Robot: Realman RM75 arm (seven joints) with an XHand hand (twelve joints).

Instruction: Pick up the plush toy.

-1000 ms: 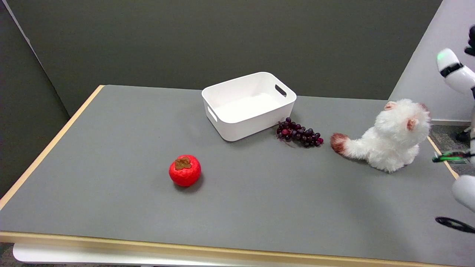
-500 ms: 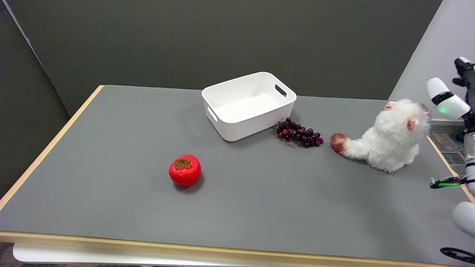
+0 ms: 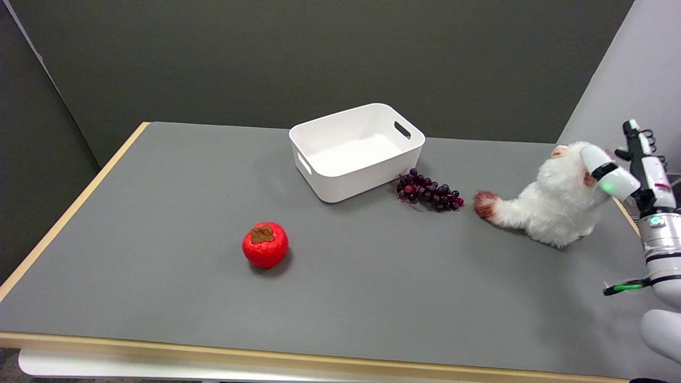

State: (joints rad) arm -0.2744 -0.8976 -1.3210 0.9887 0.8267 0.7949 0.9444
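The plush toy (image 3: 553,199) is a fluffy white animal with brown ears and a brown-tipped tail, sitting near the table's right edge. My right hand (image 3: 630,170) is at the toy's right side, level with its head. Its fingers are spread apart and hold nothing. One white finger (image 3: 606,170) lies in front of the toy's head, at or very near the fur. The arm's wrist (image 3: 659,239) rises from the lower right corner.
A bunch of dark purple grapes (image 3: 428,196) lies just left of the toy's tail. An empty white bin (image 3: 356,151) stands behind the grapes. A red persimmon (image 3: 265,244) sits mid-table. The table's right edge (image 3: 628,215) runs close behind the toy.
My right hand has come down and leftward from the upper right, from clear of the toy to beside its head. The toy and other objects have stayed put.
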